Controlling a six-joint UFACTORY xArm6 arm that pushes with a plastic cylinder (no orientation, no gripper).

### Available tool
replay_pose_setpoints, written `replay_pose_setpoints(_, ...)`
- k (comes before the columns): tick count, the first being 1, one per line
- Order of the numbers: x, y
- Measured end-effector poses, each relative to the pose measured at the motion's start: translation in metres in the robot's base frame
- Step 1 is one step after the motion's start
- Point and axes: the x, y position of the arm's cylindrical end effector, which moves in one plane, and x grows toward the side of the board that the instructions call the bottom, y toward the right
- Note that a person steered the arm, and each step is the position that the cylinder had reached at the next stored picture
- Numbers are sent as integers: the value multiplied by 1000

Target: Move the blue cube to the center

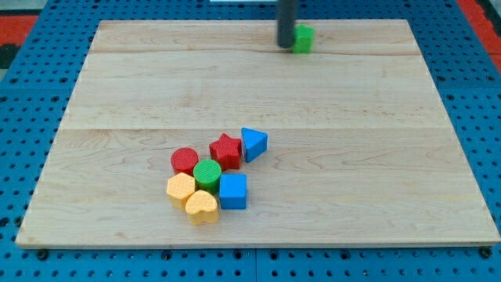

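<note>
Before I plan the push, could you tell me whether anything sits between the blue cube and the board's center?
Yes. The blue cube lies at the cluster's lower right; the red star and blue triangle sit just above it, toward the center. My tip is far off at the view's top, beside a green block.

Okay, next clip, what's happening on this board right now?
A single arm with a dark rod is meant to push the blue cube to the middle of the wooden board. My tip sits at the view's top, right beside a green block, far from the cube. The blue cube lies low and left of centre in a cluster with a green cylinder, red cylinder, red star, blue triangle and two yellow blocks. It is not yet being pushed.
</note>
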Motion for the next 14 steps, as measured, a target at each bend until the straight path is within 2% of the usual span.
replay_pose_setpoints(1,1,-20)
replay_pose_setpoints(2,-29,-42)
replay_pose_setpoints(3,-19,7)
replay_pose_setpoints(4,-2,16)
replay_pose_setpoints(5,42,-52)
replay_pose_setpoints(7,253,20)
replay_pose_setpoints(8,342,17)
replay_pose_setpoints(9,356,-66)
replay_pose_setpoints(10,348,-105)
replay_pose_setpoints(11,323,-98)
replay_pose_setpoints(14,207,-86)
